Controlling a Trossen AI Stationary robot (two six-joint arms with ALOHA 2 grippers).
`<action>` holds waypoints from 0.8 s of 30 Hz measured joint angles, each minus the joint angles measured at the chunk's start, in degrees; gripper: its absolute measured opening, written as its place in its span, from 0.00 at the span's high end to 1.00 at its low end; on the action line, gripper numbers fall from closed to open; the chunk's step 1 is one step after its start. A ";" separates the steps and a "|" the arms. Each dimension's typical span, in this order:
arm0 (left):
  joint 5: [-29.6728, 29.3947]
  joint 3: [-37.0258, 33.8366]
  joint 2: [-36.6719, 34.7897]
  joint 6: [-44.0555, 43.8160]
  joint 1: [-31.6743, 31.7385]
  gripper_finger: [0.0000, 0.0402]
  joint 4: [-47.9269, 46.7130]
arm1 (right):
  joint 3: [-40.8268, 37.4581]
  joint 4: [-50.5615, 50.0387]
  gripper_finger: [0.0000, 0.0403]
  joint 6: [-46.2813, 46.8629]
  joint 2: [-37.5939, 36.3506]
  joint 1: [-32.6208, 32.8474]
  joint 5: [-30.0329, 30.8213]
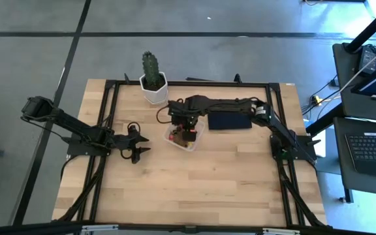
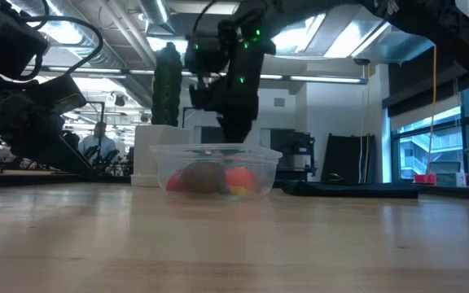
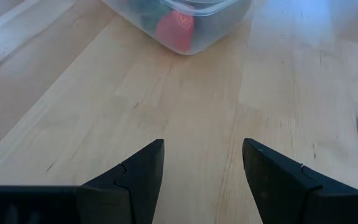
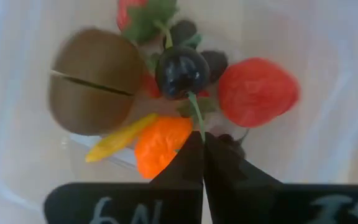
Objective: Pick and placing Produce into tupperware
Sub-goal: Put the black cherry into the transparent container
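Note:
The clear square tupperware (image 1: pixel 200 130) (image 2: pixel 215 167) stands on the table's middle. Inside it lie a brown lump (image 4: pixel 95 81), a red piece (image 4: pixel 257 92), an orange ball (image 4: pixel 160 146), a yellow sliver (image 4: pixel 114 143) and dark berries (image 4: pixel 181 71) on a green stem. My right gripper (image 4: pixel 202 140) (image 1: pixel 187 134) points down into the container, shut at the stem's end. My left gripper (image 3: pixel 204 155) (image 1: pixel 142 145) is open, just over the bare table to the left of the tupperware (image 3: pixel 185 25). My right gripper pinches the thin green stem (image 4: pixel 196 118) of the dark berries between its two fingertips, coming from above and pointing down. The berries sit below the fingers among the other pieces. I cannot tell whether they are lifted off them.
A green cactus in a white pot (image 1: pixel 153 81) (image 2: pixel 149 155) stands at the far edge behind the tupperware. A flat dark navy rectangle (image 1: pixel 229 121) lies to its right. The table's near half (image 1: pixel 194 189) is bare wood. A person (image 2: pixel 98 142) shows far back in the room.

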 joint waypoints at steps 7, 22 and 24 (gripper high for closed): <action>0.00 0.01 0.00 0.02 0.00 0.48 0.00 | -6.32 5.16 0.99 -0.79 0.00 -0.33 0.00; -0.02 -0.02 0.00 0.00 0.02 0.48 0.02 | -7.16 4.98 0.90 0.47 0.00 -0.27 0.00; -0.02 0.00 0.00 -0.02 0.01 0.48 0.02 | -7.16 4.10 0.84 1.50 0.00 -0.27 0.00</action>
